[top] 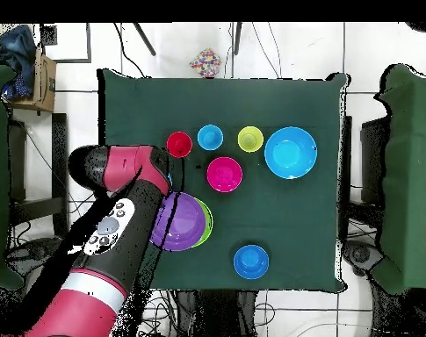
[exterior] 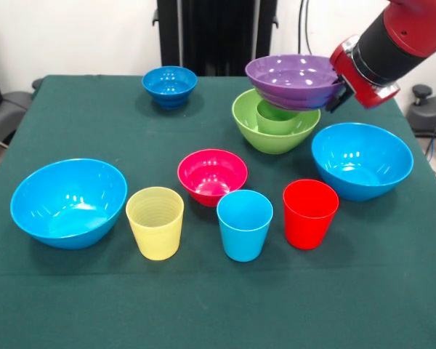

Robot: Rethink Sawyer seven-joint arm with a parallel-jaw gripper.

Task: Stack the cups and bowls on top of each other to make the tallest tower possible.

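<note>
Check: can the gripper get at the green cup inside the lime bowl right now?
Probably not. The gripper is holding the purple bowl directly above the lime green bowl, covering most of the green cup inside. It would have to put the purple bowl elsewhere first.

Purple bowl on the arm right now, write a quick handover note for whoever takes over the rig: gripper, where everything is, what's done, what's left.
Gripper: shut on the purple bowl's rim, holding it just above the lime-green bowl.
Done: green cup sits inside the lime-green bowl.
Loose on the table: two large light blue bowls, pink-red bowl, dark blue bowl, yellow cup, light blue cup, red cup.
Left: set the purple bowl down on the pile, then stack the rest.
</note>
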